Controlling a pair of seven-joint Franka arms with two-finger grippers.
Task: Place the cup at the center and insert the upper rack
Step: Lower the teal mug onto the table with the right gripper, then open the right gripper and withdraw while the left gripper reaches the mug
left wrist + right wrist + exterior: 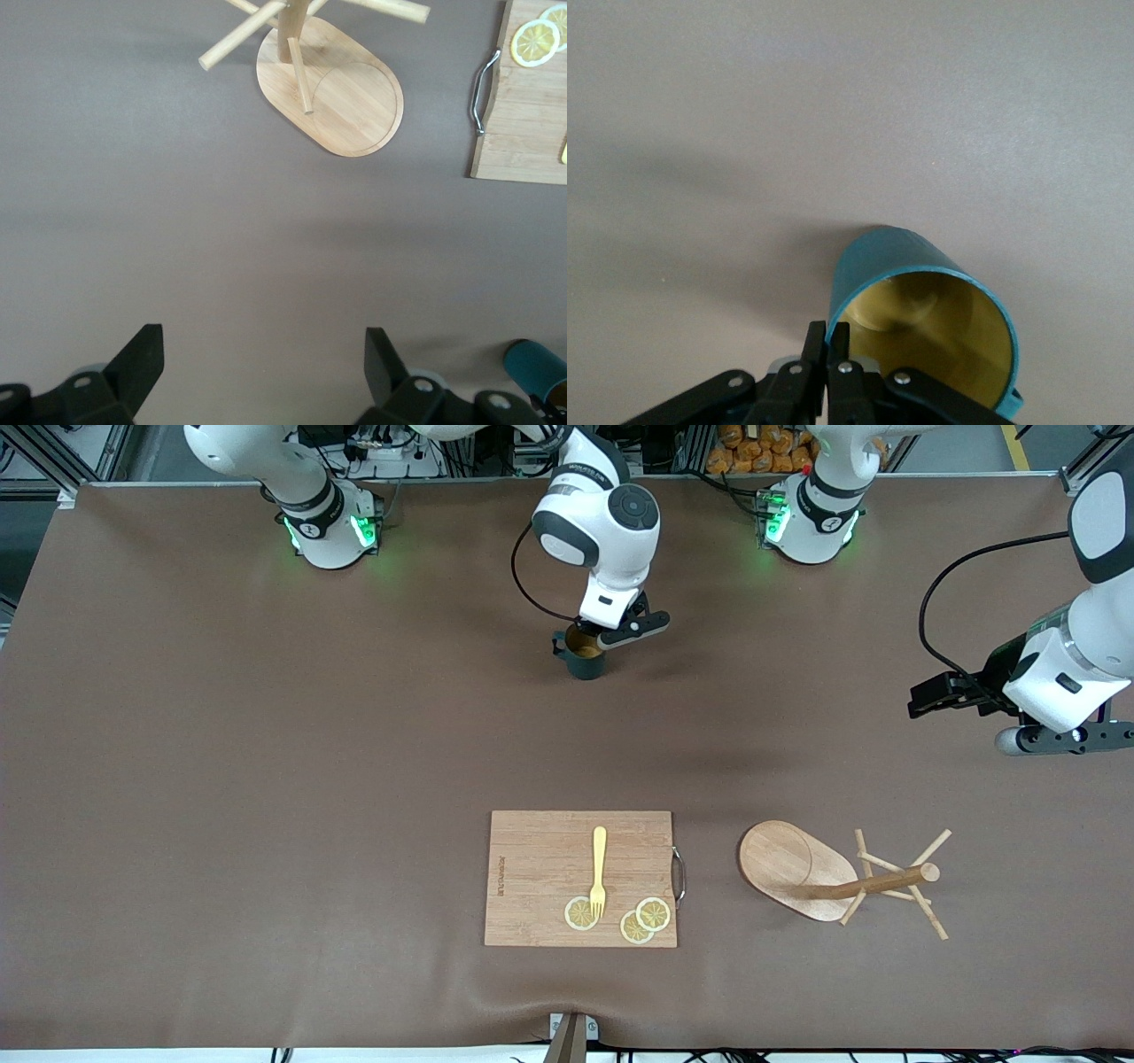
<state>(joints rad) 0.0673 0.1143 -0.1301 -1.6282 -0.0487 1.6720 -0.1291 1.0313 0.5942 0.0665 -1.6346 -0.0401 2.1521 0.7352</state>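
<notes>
Nearest the front camera, the board [580, 878] lies flat on the brown table [266, 779]. A yellow fork [599, 870] rests on it, tines toward the camera, touching one of three lemon slices [581, 913]; the other two slices overlap just beside it. A metal handle [679, 874] sits on the board's edge facing the left arm's end of the table.

Beside the board, toward that same end, the rack [842, 877] stands upright. Its oval base [784, 868] lies flat, and the pole points up with the pegs fanning out at its tip. In the left wrist view the rack [330, 80] and a corner of the board [523, 97] show together, apart from each other.

Farther from the camera, the left gripper [943, 695] hovers over bare table near the left arm's end. Its fingers [142, 363] are spread wide with nothing between them.

Farthest off, about mid-table and toward the bases, the cup [585, 653] is in the right gripper [595, 636]. The cup [926, 328] shows its yellowish inside in the right wrist view, and the fingers [828, 354] are pinched narrow on its rim, one inside and one outside. Whether the cup's bottom touches the table I cannot tell. Its handle points toward the right arm's end.
</notes>
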